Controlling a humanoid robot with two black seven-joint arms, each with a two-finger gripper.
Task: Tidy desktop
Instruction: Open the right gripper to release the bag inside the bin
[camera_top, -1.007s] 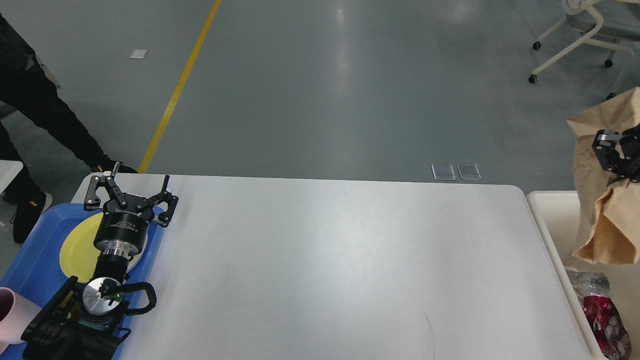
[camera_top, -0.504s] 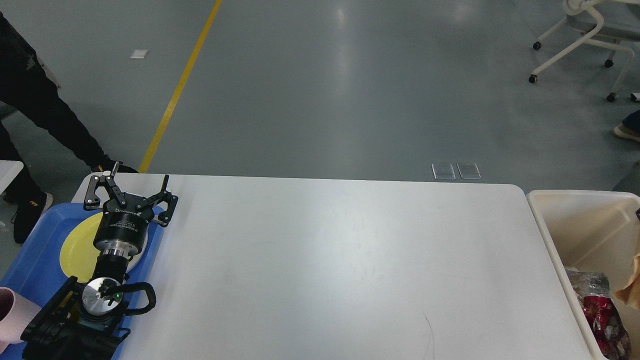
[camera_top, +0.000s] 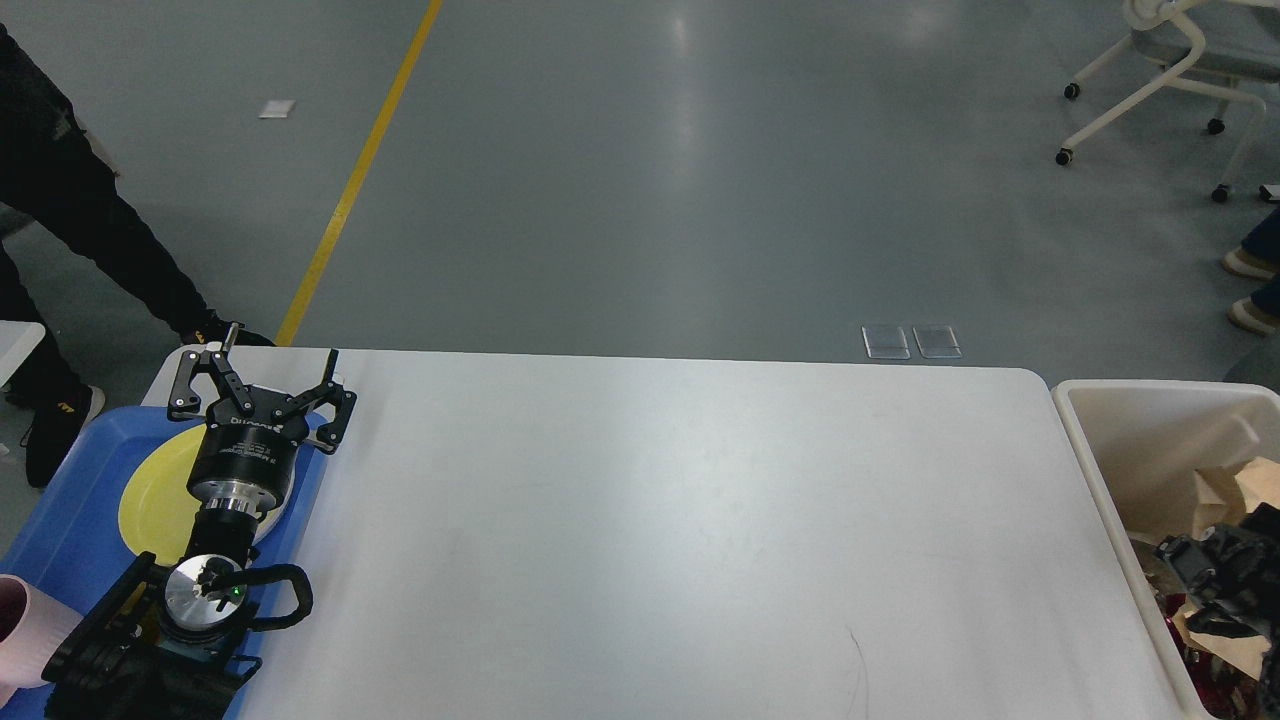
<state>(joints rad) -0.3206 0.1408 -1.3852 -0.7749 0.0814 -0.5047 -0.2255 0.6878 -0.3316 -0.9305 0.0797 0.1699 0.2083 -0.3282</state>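
White, matte, round-cornered worktop (camera_top: 650, 530) lying between the two tools, bare of loose items across its visible surface. Left tool (camera_top: 262, 385) spread wide and empty over the yellow plate (camera_top: 160, 490) in the blue plastic tray (camera_top: 60, 530) at the worktop's left edge. Right tool (camera_top: 1215, 580) low inside the cream plastic bin (camera_top: 1130, 440) off the right edge, among crumpled brown paper (camera_top: 1235, 485); grip impossible to tell.

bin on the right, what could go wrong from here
1. The right pincer is down inside the bin among the brown paper; pulling out, it might drag paper back onto the desktop.
2. Its fingers are dark and blurred, so whether it has let go is unclear.
3. The open left pincer hangs over the yellow plate in the blue tray; a low move could knock it.
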